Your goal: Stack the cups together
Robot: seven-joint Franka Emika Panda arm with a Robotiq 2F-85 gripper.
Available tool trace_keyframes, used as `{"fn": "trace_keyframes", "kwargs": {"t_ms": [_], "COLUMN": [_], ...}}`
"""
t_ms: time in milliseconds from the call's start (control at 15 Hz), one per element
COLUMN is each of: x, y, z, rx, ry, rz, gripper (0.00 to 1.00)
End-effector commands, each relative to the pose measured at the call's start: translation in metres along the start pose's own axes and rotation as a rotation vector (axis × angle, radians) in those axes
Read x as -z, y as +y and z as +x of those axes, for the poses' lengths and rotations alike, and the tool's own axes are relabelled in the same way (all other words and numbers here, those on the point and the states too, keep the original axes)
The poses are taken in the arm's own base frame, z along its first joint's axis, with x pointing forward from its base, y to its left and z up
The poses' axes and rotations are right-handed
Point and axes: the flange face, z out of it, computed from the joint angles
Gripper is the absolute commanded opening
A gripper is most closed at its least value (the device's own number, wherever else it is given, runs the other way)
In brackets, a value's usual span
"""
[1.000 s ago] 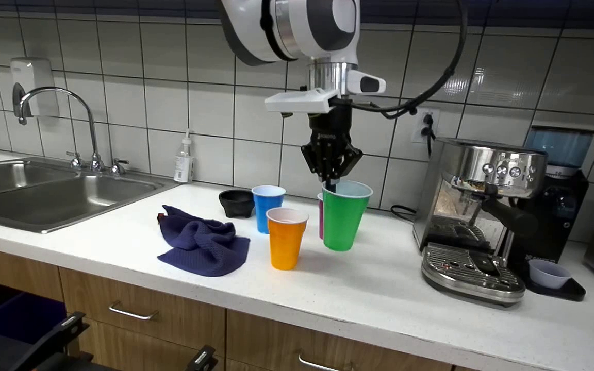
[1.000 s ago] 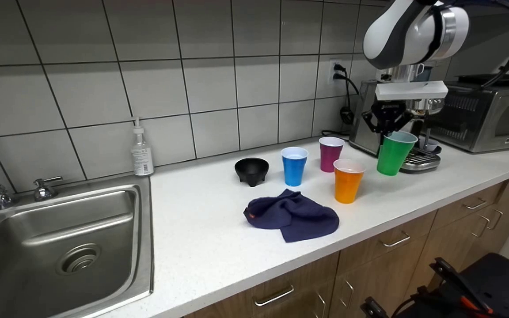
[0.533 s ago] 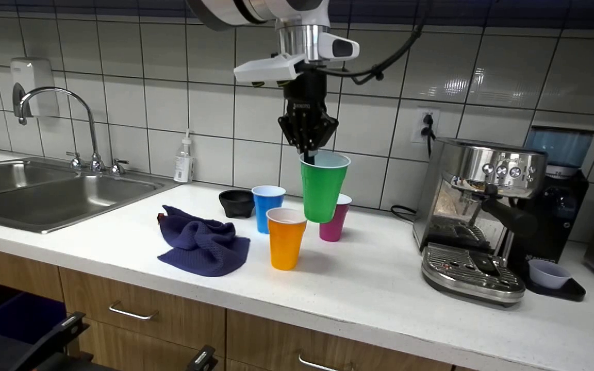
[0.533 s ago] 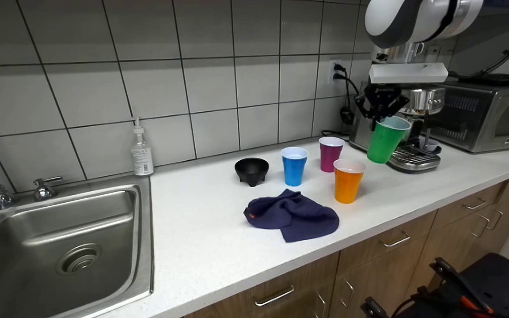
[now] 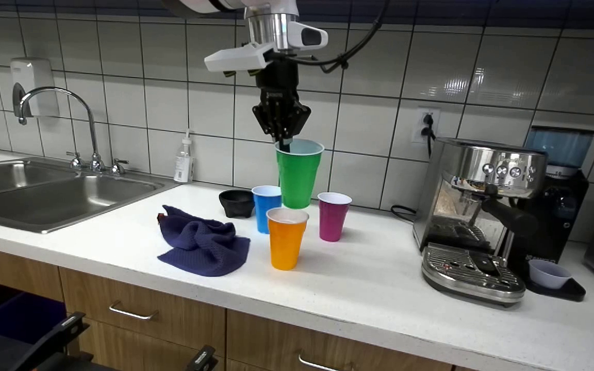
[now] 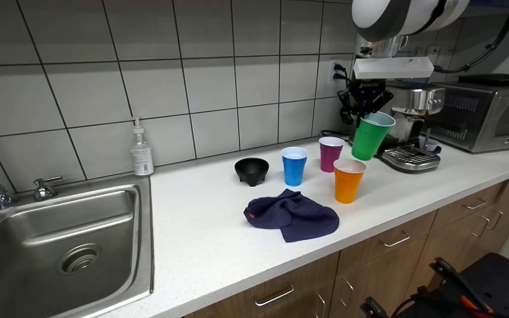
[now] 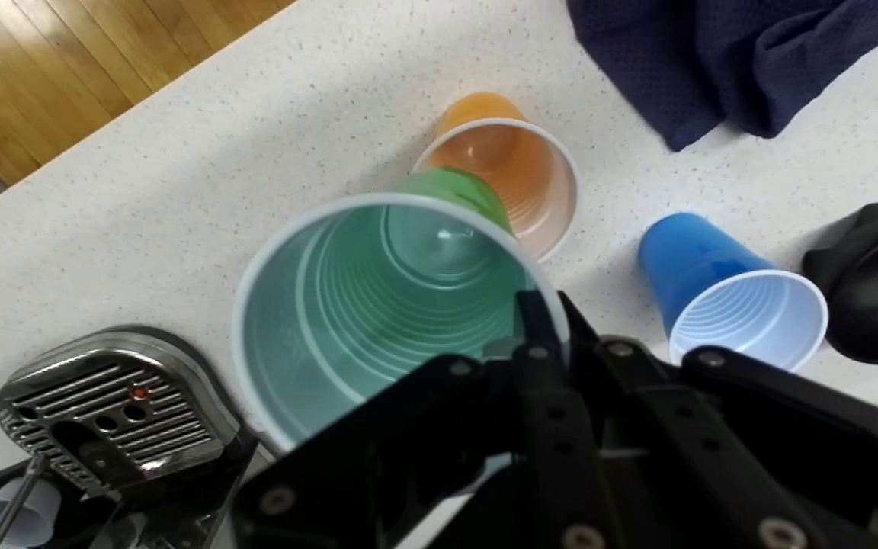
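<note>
Plastic, pinched aloft
In an exterior view: blue cup [image 5: 264, 211] at eleven o'clock from the orange cup [image 5: 285, 242]; pincer [image 5: 283, 146] grasping the green cup [image 5: 299, 179] near twelve; magenta cup [image 5: 333, 219] at two. Likely light, slippery, dentable: pinch rims gently.

The green cup [image 5: 299, 179] hangs higher over the worktop [image 5: 379, 278] and farther left than a second ago in both exterior views; jaws and arm [image 5: 271, 28] shift with it. In an exterior view it uncovers the magenta cup [image 5: 333, 219] and overlaps the right edge of the blue cup [image 5: 264, 212].
</note>
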Motion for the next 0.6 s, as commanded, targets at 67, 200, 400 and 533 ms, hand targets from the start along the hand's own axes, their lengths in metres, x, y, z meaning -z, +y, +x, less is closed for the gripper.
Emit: {"fn": "trace_keyframes", "kwargs": {"t_ms": [67,200,400,533], "x": [-0.003,-0.008,-0.017,-0.022], "y": [-0.018,-0.023,-0.028,-0.032], "z": [-0.003,-0.002,0.0,0.002], "rx": [0.003,0.008,0.016,0.021], "ry": [0.002,-0.005,-0.019,-0.026], "rz": [0.0,-0.002,-0.007,-0.008], "gripper": [0.01,0.01,0.01,0.01]}}
